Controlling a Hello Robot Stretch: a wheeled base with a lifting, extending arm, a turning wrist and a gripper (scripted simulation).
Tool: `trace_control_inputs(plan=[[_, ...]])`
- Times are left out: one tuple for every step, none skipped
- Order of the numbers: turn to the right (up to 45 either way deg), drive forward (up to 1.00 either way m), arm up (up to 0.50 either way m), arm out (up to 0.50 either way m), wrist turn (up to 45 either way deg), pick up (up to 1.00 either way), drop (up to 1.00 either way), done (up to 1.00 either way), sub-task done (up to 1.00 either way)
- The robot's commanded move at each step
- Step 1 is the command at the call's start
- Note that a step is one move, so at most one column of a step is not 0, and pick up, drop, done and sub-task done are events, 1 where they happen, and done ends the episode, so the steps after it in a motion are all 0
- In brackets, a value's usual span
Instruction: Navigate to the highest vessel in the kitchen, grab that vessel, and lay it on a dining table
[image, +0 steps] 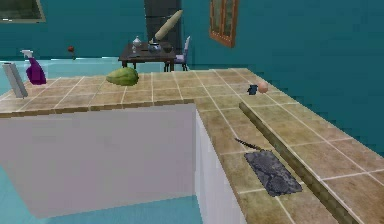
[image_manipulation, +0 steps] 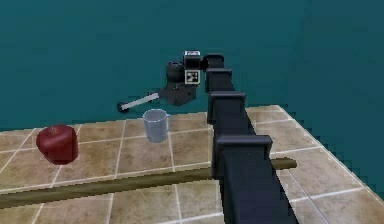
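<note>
Apparently finishing the approach: pale grey vessel (image_manipulation: 155, 126) standing upright on the tiled countertop (image_manipulation: 300, 140) near its far edge. Red apple (image_manipulation: 58, 143) sitting well apart toward the arm side view's left, and a long brown rod (image_manipulation: 120, 183) lying nearer. Reaching the gripper (image_manipulation: 135, 101) out close by that vessel, over or behind it being impossible to tell, as are the fingers' state and whether anything is being held. Probably leaving the grab and the carry to the dining table (image: 140, 55), standing beyond the countertop's far edge.

tiled counter (image_manipulation: 300, 140) | red apple (image_manipulation: 57, 143) | pale cup (image_manipulation: 155, 125), seemingly resting | green lump (image: 123, 76)
</note>
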Motion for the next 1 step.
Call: trace_control_inputs(plan=[[0.0, 0.0, 0.0, 0.0, 12.0, 0.0, 0.0, 0.0, 0.0]])
